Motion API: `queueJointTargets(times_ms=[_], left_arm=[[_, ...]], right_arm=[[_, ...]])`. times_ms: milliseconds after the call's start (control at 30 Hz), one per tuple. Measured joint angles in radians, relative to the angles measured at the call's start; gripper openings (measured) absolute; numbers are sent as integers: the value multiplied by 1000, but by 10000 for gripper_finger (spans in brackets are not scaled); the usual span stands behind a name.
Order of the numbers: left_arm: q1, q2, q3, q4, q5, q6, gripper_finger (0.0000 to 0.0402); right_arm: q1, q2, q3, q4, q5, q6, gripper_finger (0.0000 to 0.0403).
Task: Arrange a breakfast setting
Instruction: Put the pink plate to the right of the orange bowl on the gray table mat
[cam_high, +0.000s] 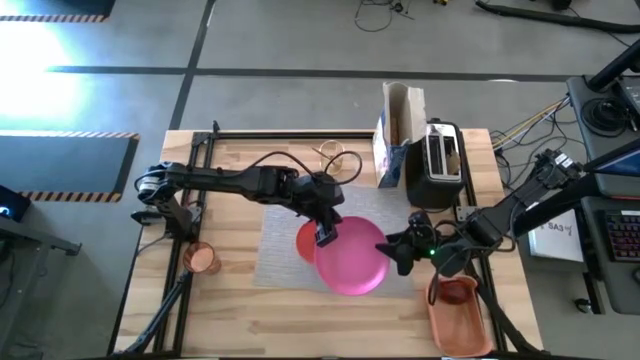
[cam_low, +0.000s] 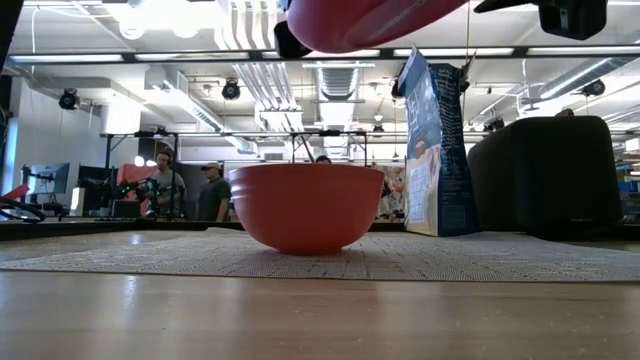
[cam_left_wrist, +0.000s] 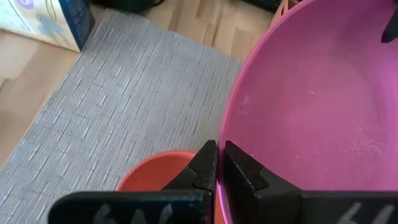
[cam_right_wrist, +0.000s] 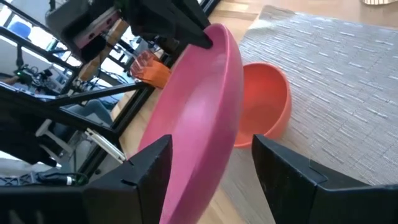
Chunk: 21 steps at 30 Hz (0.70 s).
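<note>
Pinched between the left gripper (cam_left_wrist: 219, 163) fingers (cam_left_wrist: 202, 165): the rim of the pink plate (cam_high: 351, 256), held up off the table above the grey placemat (cam_high: 285, 250). Fingers pressed close on that rim, one on each face, seen plainly in the left wrist view. Just under and behind those fingers, on the placemat: the orange bowl (cam_low: 305, 207), upright, half hidden by the plate from above.

On the far side of the plate, the right gripper (cam_right_wrist: 214, 171), fingers (cam_right_wrist: 292, 171) half open, astride the plate's opposite edge with a gap on both sides; no contact visible.

Writing: nothing readable. Only pale, blurred print on the blue-and-white carton (cam_low: 436, 145) in the low view; a corner of the same carton (cam_left_wrist: 46, 25) in the left wrist view, lettering too soft to make out.

Shown only from above: the cup (cam_high: 204, 258) at the table's left edge, well apart from the left fingers; the orange tray (cam_high: 462, 315) near the right arm, with something red in it, too small to tell; the top of the toaster (cam_high: 441, 152) beside the carton; a thin gold-coloured loop of something (cam_high: 338, 160) beyond the placemat, too small to name.

Shown only from table height: the plate's underside (cam_low: 375, 20) hanging clear above the bowl, and people (cam_low: 185, 185) standing in the room behind. Shown only in the right wrist view: the plate tilted steeply, near on edge, with the cup (cam_right_wrist: 149, 65) past it.
</note>
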Motion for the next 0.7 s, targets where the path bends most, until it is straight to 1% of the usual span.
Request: queueJointTargets(times_ms=[167, 533, 700], left_arm=[[1, 0, 0, 34, 0, 10, 0], [0, 0, 0, 40, -1, 22, 0], [0, -2, 0, 39, 1, 22, 0]], right_arm=[[-11, 0, 0, -2, -2, -3, 190], [-15, 0, -1, -18, -6, 16, 92], [-16, 1, -3, -27, -5, 23, 66]])
